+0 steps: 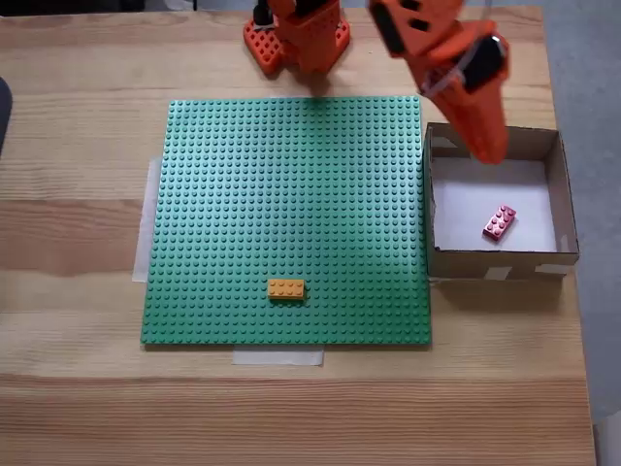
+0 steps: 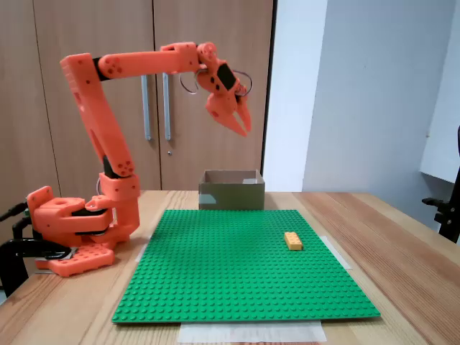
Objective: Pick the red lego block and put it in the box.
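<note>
The red lego block (image 1: 500, 222) lies tilted on the white floor of the box (image 1: 500, 262), near its middle, with nothing touching it. In the side fixed view the box (image 2: 230, 194) stands behind the green plate, and its wall hides the block. My orange gripper (image 1: 491, 146) hovers over the box's upper left part. From the side, the gripper (image 2: 241, 126) hangs high above the box, pointing down. Its fingers are slightly apart and hold nothing.
A green studded baseplate (image 1: 291, 194) is taped to the wooden table left of the box. A yellow-orange brick (image 1: 285, 288) sits near its front edge and also appears in the side fixed view (image 2: 292, 240). The arm's base (image 2: 72, 230) stands at the table's back.
</note>
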`<state>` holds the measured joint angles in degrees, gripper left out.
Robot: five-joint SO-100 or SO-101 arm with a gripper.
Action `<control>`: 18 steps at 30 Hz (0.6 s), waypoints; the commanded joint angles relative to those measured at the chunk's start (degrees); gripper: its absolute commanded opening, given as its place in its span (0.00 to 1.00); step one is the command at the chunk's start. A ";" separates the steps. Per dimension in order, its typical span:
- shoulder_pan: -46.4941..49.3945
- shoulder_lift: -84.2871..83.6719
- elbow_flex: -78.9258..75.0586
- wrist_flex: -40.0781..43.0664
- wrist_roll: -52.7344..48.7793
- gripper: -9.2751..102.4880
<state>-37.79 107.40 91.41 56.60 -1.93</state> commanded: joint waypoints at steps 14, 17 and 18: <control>18.46 18.72 5.45 -0.88 3.52 0.07; 21.53 21.88 8.53 -1.32 3.69 0.07; 22.85 23.12 9.58 -1.41 3.87 0.07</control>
<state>-17.40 126.83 100.02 55.99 1.41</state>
